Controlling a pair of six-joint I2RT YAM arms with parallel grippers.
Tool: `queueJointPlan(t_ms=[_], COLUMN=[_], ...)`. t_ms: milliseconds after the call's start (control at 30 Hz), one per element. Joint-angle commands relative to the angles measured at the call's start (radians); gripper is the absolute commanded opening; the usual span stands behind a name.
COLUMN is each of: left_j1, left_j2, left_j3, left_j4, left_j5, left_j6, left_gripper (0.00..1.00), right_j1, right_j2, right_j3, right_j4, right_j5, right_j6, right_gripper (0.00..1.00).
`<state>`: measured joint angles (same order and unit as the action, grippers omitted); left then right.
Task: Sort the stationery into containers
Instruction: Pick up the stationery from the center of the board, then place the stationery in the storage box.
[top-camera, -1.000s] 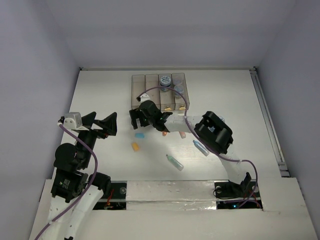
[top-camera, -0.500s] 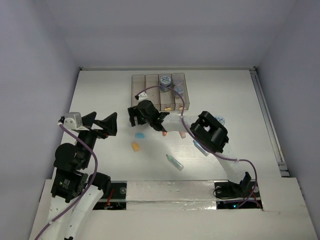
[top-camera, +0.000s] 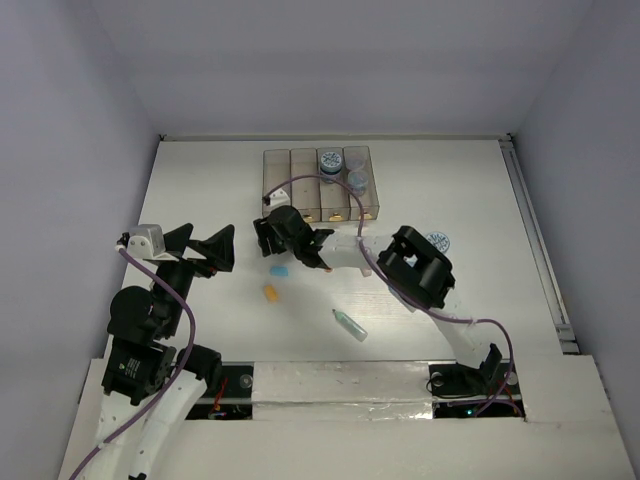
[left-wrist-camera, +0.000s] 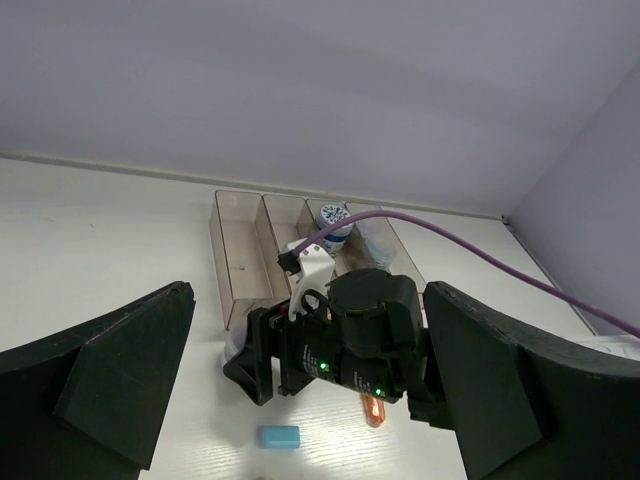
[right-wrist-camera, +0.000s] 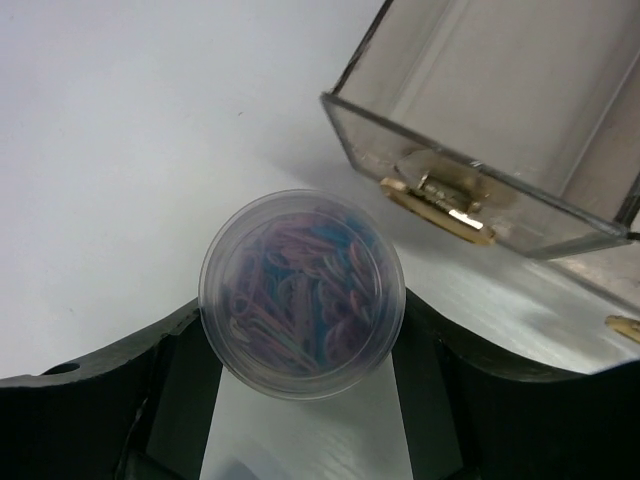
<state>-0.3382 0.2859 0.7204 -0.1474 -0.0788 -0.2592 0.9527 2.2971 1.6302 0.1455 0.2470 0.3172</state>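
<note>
We found the right gripper (right-wrist-camera: 302, 310) lowered over a clear jar (right-wrist-camera: 302, 288) of pink and blue paper clips. The jar stood upright on the white table (top-camera: 200, 180), just off the near left corner of the containers (top-camera: 276, 180), close to the end wall but apart from it. One dark finger (right-wrist-camera: 165, 365) flanked the jar on each side. In the wrist view the jar's rim overlapped both fingers, and we could not tell whether they pressed on it or merely straddled it. A brass-coloured clasp (right-wrist-camera: 440, 195) showed on the near end wall of the bin beside the jar.

The left gripper (top-camera: 197, 244) hung above the table to the left of the work, well apart from every item. Its fingers were spread wide and held nothing.

In the row of four bins, one bluish-topped jar (top-camera: 329, 160) stood at the far end of the third compartment from the left. A pair of jars (top-camera: 357, 180) occupied the fourth.

Loose on the table we recorded:
- a blue eraser (top-camera: 279, 270), just on the near side of the right gripper;
- an orange eraser (top-camera: 270, 292), a little nearer the arm bases;
- a teal marker (top-camera: 349, 324), lying aslant further right and nearer again;
- an orange marker (left-wrist-camera: 372, 410), partly hidden under the right wrist;
- a lone jar (top-camera: 437, 240), just beyond the right arm's elbow on its right side.
</note>
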Motion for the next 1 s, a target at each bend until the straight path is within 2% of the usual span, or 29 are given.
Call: queueJointPlan(t_ms=[0,200,333,600,833,967], left_j1=[0.007,0.007,0.007,0.007,0.007,0.007], left_j2=[0.015,0.016,0.015,0.010,0.021,0.029], left_j3=[0.022,0.020,0.019,0.017,0.019,0.019], left_j4=[0.049,0.051,0.051,0.052,0.052,0.054], left_j5=[0.016,0.019,0.020,0.022,0.020,0.022], left_j6=[0.006,0.008,0.005,0.005,0.005,0.005], left_gripper=[0.99,0.99,0.99,0.99,0.99,0.99], right_j1=[0.032,0.032,0.006,-0.271,-0.393,-0.442], right_j2=[-0.088,-0.247,-0.361,-0.525,-0.545,-0.525], right_j3=[0.011,-0.072,-0.095,-0.234,-0.288,-0.302], right_j4=[0.043,0.042,-0.004,-0.072,-0.130,-0.130], right_j5=[0.015,-0.055,-0.035,-0.084,-0.038,-0.069], right_j6=[-0.030,-0.043,-0.092,-0.053,-0.092,-0.089], right_gripper=[0.55,0.54,0.54,0.54,0.54,0.54])
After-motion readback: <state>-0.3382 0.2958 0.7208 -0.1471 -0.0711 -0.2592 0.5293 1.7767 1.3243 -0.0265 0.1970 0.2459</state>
